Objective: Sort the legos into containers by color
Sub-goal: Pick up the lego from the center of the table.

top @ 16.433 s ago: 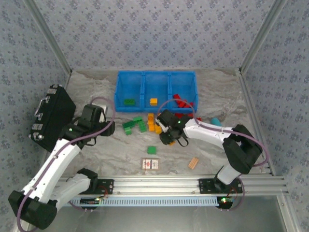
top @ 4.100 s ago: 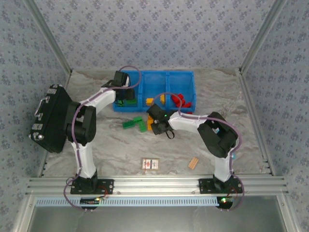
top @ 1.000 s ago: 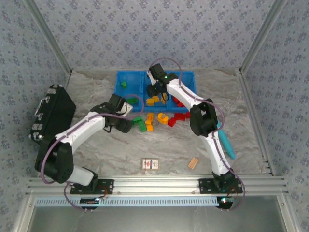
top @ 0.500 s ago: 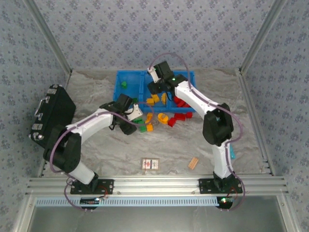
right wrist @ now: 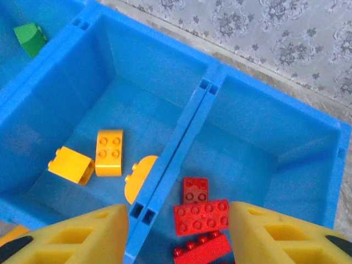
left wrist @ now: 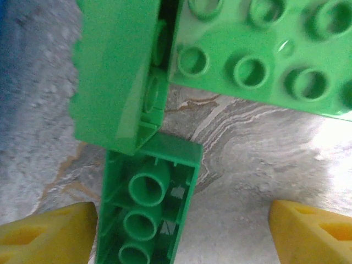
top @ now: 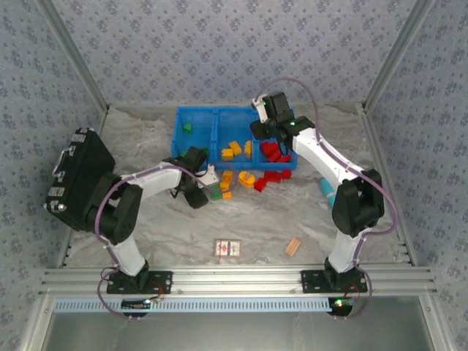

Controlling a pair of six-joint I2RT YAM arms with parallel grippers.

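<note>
The blue containers (top: 216, 139) stand at the back. The left bin holds green legos (right wrist: 30, 37), the middle bin orange ones (right wrist: 109, 152), the right bin red ones (right wrist: 206, 214). My right gripper (right wrist: 179, 236) hangs open and empty over the divider between the middle and right bins (top: 272, 137). My left gripper (left wrist: 181, 236) is open, low over the table in front of the bins (top: 207, 184). A green lego (left wrist: 146, 214) lies upside down between its fingers, close to the left one. Two more green ones (left wrist: 258, 55) lie just beyond. Orange (top: 246, 178) and red (top: 272, 175) legos lie on the table.
A black case (top: 80, 179) leans at the left wall. A printed card (top: 229, 248) and a tan wooden block (top: 293, 246) lie near the front. A teal object (top: 327, 191) pokes out from behind the right arm. Metal frame posts border both sides.
My right gripper has swung from over the middle bin to the right, above the divider by the red bin. My left gripper has closed in on the green legos.
</note>
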